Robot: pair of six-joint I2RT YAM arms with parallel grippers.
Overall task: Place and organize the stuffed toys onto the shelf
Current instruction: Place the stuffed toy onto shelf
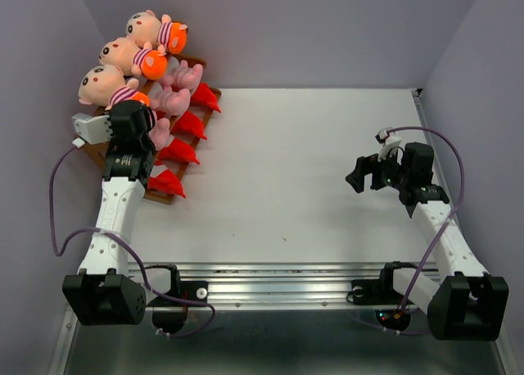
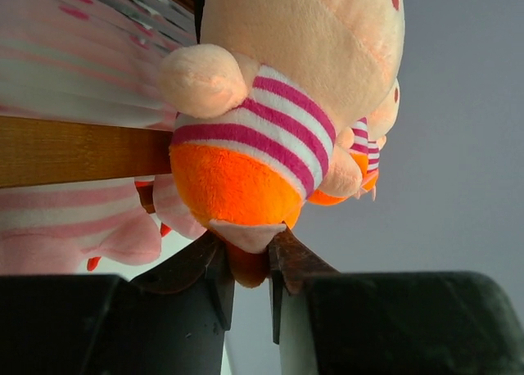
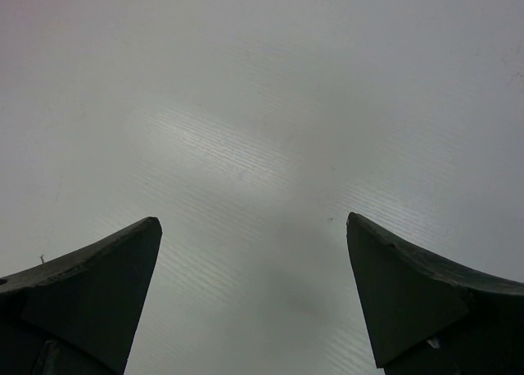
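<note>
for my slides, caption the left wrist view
Close-up: left gripper narrowly flanking the orange foot of a striped boy doll at the wooden shelf

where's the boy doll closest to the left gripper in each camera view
top external: boy doll upper left, nearest of three atop the shelf.
left wrist: fills the centre, foot in the left gripper.
right wrist: not in it.
shared landmark: the shelf's brown wood, in top and left wrist.
</note>
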